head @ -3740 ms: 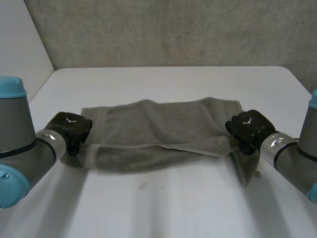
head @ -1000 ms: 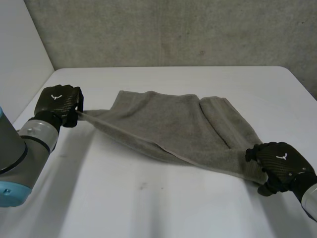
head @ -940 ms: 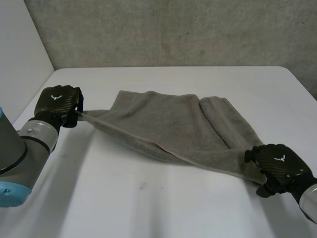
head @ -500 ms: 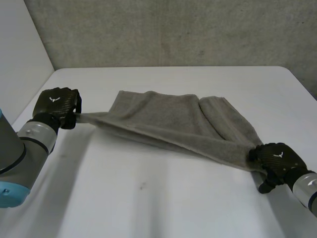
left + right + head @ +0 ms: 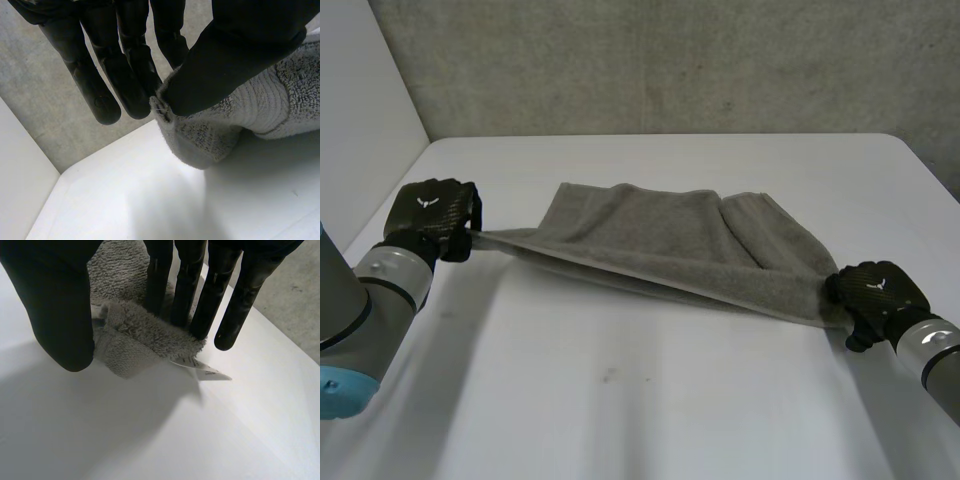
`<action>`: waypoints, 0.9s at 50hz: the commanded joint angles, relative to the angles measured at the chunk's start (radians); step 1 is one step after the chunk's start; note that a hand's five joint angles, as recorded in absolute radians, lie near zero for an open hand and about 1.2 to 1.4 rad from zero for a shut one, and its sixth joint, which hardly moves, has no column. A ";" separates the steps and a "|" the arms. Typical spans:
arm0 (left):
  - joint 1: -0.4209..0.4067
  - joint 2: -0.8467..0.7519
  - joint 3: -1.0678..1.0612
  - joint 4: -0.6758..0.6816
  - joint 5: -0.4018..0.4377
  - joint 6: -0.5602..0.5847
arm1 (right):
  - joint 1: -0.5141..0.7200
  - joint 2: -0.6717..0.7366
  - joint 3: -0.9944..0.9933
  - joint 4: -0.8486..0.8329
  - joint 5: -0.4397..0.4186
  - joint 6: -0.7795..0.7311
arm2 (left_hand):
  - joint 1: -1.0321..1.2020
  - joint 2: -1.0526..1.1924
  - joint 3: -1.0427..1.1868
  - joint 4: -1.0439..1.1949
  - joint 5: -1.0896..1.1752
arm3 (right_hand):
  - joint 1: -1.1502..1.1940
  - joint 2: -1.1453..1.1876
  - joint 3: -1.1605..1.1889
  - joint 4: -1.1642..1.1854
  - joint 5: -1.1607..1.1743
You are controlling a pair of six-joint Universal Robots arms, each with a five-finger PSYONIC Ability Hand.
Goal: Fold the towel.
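**A:** Where's the towel?

**B:** Grey terry towel (image 5: 670, 245), mid-frame in the head view, on the white table (image 5: 620, 400). It runs diag. from centre-left down to the lower right. Near edge is pulled taut btwn the two hands, w/ a shadow under it. The far part lies rumpled toward upper centre, w/ an overlapping layer right of centre.

**A:** Left hand?

**B:** Left hand (image 5: 432, 215) is at the left edge of the frame, about mid-height, at the towel's left end. In the left wrist view it's clamped on the cloth: thumb (image 5: 235, 55) presses a towel corner against the straight fingers (image 5: 125, 75). The corner bunches just past the fingertips, clear of the table.

**A:** Right one?

**B:** Right hand (image 5: 875, 295) is lower right, at the towel's other end. In the right wrist view it's also closed on the towel, a corner nipped btwn thumb and fingers. A small white label (image 5: 202, 369) sticks out from that corner at the fingertips. Can't tell if the label touches the table.

**A:** Anything else?

**B:** Left arm (image 5: 360, 310) comes in from the lower left, right arm (image 5: 935, 355) from the lower right. Grey concrete wall (image 5: 670, 60) runs across the top.
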 commanded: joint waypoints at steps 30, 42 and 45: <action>0.009 0.296 -0.013 -0.354 0.004 0.015 | -0.023 -0.423 -0.252 0.579 -0.031 -0.009 | 0.211 0.178 0.180 0.178 0.186 | 0.837 0.737 0.731 0.736 0.765; 0.047 0.617 0.136 -0.494 0.007 0.023 | -0.089 -0.577 -0.582 0.819 -0.126 0.016 | 0.211 0.178 0.180 0.178 0.186 | 0.837 0.737 0.731 0.736 0.765; 0.050 0.617 0.168 -0.525 0.007 0.025 | -0.088 -0.571 -0.639 0.899 -0.135 0.006 | 0.211 0.178 0.180 0.178 0.186 | 0.837 0.737 0.731 0.736 0.765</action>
